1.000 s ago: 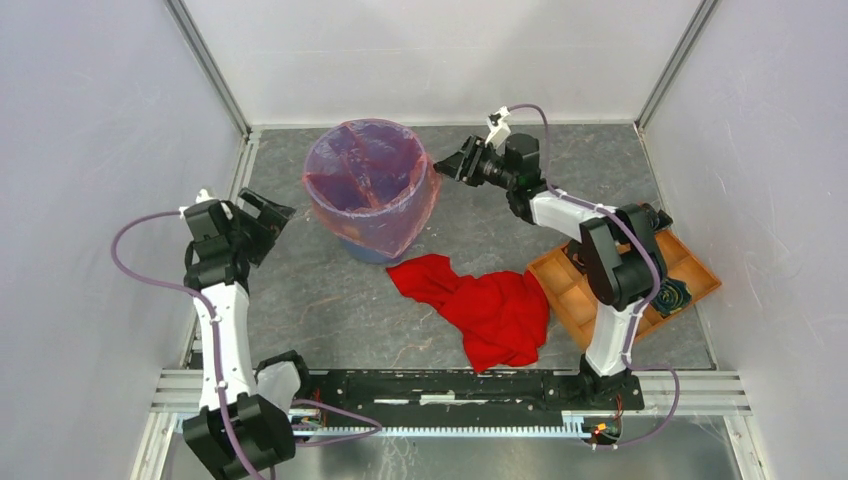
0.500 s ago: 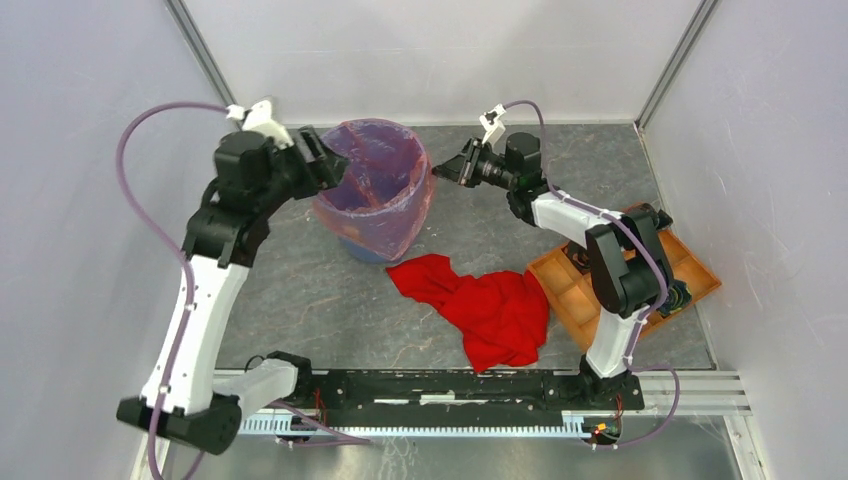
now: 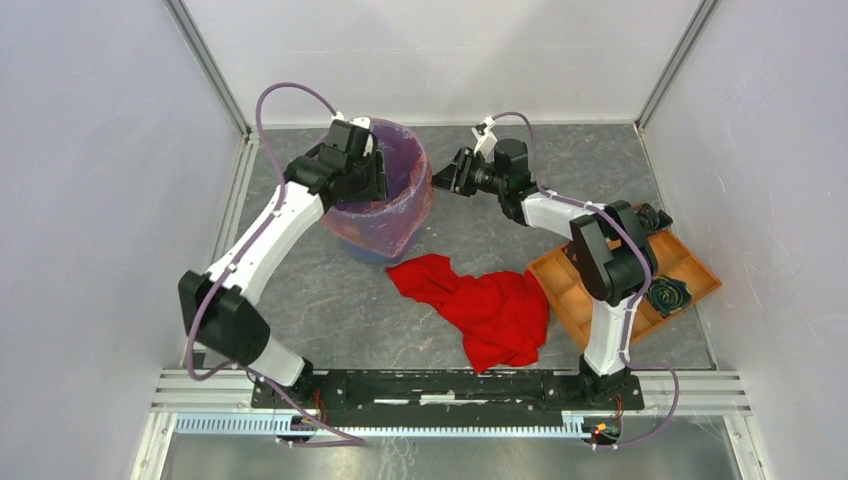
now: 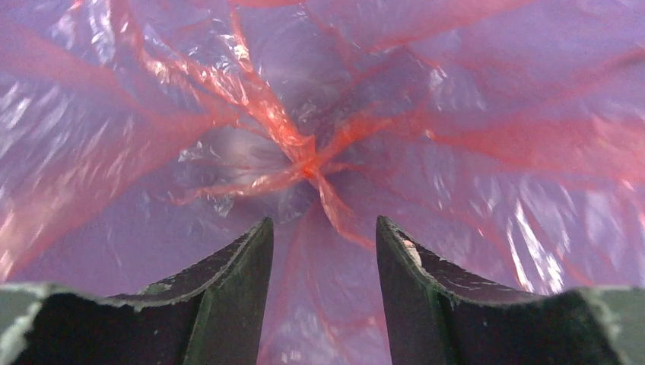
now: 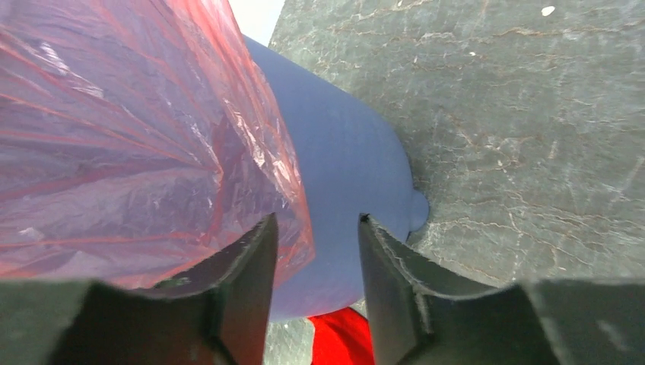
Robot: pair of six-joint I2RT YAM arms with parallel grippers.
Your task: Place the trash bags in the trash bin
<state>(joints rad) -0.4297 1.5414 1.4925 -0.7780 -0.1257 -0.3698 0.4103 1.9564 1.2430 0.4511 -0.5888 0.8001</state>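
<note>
The blue trash bin [image 3: 372, 250] stands at the back middle of the table. The translucent red-orange trash bag [image 3: 400, 205] lines it and drapes over its rim. My left gripper [image 3: 378, 172] is in the bin's mouth. In the left wrist view it [image 4: 323, 228] is open and empty, pointing down at the bag's gathered bottom [image 4: 304, 163]. My right gripper [image 3: 447, 178] is beside the bin's right rim. In the right wrist view it [image 5: 318, 224] is open and empty, with the bag's hanging edge [image 5: 152, 152] at its left finger and the bin's blue wall [image 5: 342, 175] beyond.
An opaque red cloth [image 3: 485, 305] lies crumpled in front of the bin and also shows in the right wrist view [image 5: 342, 342]. An orange-brown compartment tray [image 3: 590, 290] with dark objects [image 3: 667, 295] sits at the right. Walls enclose three sides.
My left arm has swung up from the left side and over to the bin, and its gripper is now in the bin's mouth. My right gripper has stayed by the bin's right rim.
</note>
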